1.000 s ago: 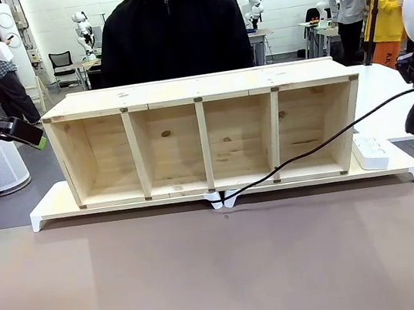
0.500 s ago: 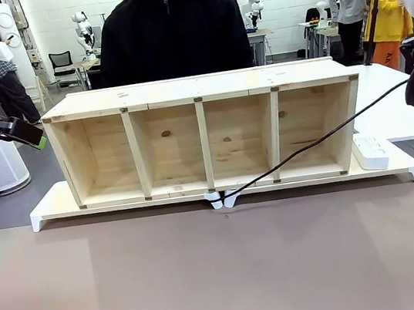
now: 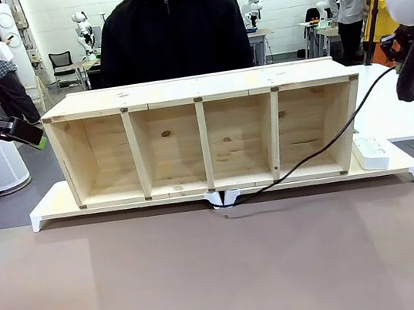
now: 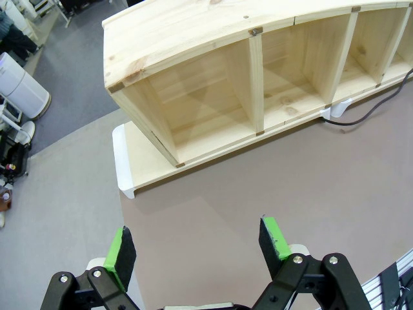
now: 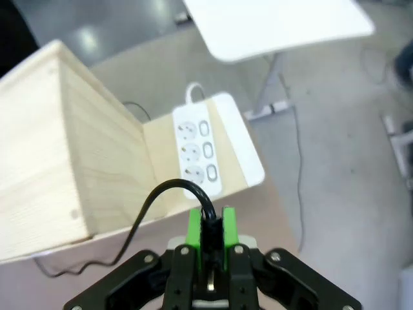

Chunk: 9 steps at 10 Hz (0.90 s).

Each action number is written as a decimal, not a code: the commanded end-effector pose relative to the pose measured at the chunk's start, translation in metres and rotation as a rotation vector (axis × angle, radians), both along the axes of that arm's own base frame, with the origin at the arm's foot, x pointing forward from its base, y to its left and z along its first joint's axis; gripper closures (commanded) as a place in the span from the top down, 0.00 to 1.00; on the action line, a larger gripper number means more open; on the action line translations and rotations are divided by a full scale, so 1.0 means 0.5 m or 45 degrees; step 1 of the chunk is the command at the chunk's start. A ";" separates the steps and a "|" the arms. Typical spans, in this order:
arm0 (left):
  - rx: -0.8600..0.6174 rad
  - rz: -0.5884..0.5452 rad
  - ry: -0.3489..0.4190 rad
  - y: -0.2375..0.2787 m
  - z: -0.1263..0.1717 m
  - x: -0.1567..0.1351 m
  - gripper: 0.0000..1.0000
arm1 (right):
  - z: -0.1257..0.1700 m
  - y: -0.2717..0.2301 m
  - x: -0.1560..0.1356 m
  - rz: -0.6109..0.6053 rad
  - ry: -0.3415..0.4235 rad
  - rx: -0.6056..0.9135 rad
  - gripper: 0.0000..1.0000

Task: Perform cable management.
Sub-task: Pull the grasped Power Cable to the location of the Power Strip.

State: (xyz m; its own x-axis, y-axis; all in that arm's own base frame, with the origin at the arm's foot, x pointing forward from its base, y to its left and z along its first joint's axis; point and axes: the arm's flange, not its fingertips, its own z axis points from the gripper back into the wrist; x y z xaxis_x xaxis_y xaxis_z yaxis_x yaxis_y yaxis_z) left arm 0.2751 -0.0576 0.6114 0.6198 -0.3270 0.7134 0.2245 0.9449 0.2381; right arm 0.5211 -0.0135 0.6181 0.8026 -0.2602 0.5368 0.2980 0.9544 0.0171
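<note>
The cable (image 3: 323, 147) is a thin black cord. It runs from the white feet (image 3: 224, 198) at the shelf's front middle, up across the right compartment, to the upper right. My right gripper (image 5: 210, 234) is shut on the cable's black plug end, high above the white power strip (image 5: 197, 158). From the pads the cable (image 5: 147, 208) arcs down to the left. My left gripper (image 4: 197, 242) is open with nothing between its green pads (image 4: 120, 248). It hovers over the brown table in front of the shelf's left end, and in the front view the left gripper (image 3: 35, 138) is left of the shelf.
The long wooden shelf (image 3: 197, 88) with several open compartments stands on pale wooden boards with white feet (image 3: 51, 205). The power strip (image 3: 370, 151) lies at the boards' right end. A person (image 3: 169, 28) in a dark jacket stands behind the shelf. A white side table (image 5: 277, 26) stands to the right.
My right arm has risen, lifting the cable's held end higher. The cable now climbs more steeply across the shelf's right end. The left arm has not moved.
</note>
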 end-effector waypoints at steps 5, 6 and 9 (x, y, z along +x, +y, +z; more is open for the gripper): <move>0.003 0.003 -0.016 -0.001 0.000 0.004 1.00 | 0.007 -0.015 0.082 0.171 0.114 -0.015 0.16; 0.003 0.003 -0.016 -0.001 0.000 0.004 1.00 | 0.010 -0.010 0.092 0.167 0.166 -0.033 0.16; 0.003 0.003 -0.016 -0.001 0.000 0.004 1.00 | -0.012 -0.010 0.067 0.141 0.118 -0.046 0.16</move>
State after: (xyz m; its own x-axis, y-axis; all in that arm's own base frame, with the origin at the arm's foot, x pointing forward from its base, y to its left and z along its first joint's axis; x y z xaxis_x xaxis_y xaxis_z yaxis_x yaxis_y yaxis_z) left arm 0.2751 -0.0576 0.6114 0.6199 -0.3270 0.7133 0.2246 0.9449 0.2381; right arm 0.5586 -0.0173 0.6139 0.8852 -0.1481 0.4410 0.1887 0.9808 -0.0494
